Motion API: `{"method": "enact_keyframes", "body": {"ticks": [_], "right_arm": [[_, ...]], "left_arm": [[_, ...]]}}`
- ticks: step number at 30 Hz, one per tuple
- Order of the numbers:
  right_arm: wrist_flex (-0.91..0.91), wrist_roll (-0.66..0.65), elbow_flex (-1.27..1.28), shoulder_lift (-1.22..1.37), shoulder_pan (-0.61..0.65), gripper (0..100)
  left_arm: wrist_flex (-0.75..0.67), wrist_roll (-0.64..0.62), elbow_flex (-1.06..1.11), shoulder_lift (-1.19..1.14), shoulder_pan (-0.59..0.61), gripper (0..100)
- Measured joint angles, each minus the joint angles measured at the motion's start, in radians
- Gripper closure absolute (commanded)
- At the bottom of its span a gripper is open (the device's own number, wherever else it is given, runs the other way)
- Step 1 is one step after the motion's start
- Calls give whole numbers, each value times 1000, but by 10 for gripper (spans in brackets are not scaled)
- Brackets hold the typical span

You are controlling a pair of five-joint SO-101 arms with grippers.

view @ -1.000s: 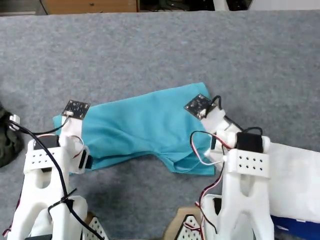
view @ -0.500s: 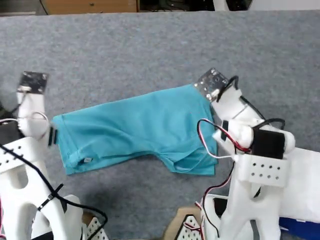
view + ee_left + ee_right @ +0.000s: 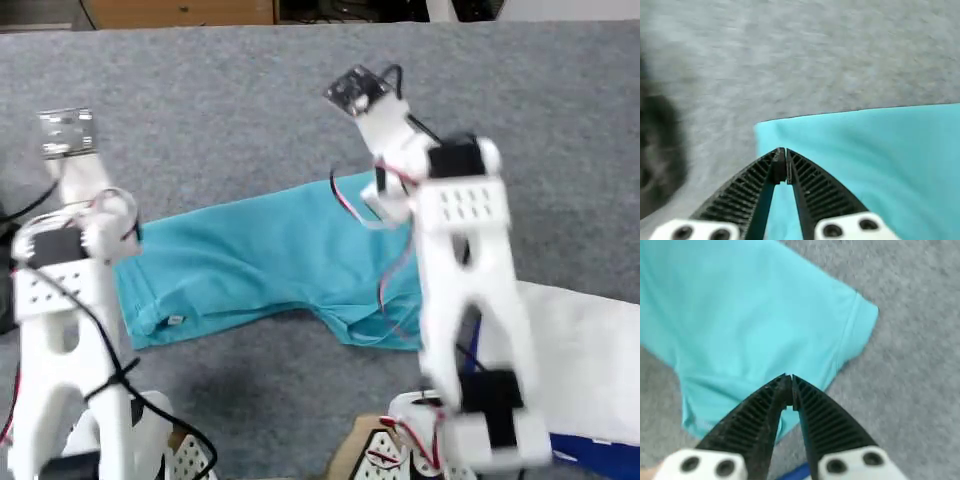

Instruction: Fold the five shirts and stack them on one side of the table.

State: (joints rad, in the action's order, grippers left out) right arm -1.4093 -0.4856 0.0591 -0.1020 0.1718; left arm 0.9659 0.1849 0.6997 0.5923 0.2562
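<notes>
Mid-fold: teal shirt [image 3: 270, 260] lies partly folded mid-desk [image 3: 200, 100]. Left tool [image 3: 781, 157] and right tool [image 3: 788, 385] are pressed together and empty, hovering over opposite ends. Next, probably: spread, lower, pinch edges.

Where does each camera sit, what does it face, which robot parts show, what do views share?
High view: above the table, looking down at the teal shirt; left arm, right arm.
Left wrist view: on that wrist, facing the shirt's edge; shut left hand.
Right wrist view: likewise, facing a sleeve; shut right hand.
Shared: the shirt.
</notes>
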Motion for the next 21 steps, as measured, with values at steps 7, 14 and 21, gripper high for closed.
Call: {"method": "enact_keyframes", "body": {"ticks": [7,14,21], "right_arm": [[6,23,-356,499,0,993],[6,-8,-621,875,-41,993],[-40,-91,-905,1099,-77,993]], "left_arm": [[-209,-49,6,-295,-14,981],[-244,-52,-61,-554,20,981],[-249,-17,-227,-763,57,981]]}}
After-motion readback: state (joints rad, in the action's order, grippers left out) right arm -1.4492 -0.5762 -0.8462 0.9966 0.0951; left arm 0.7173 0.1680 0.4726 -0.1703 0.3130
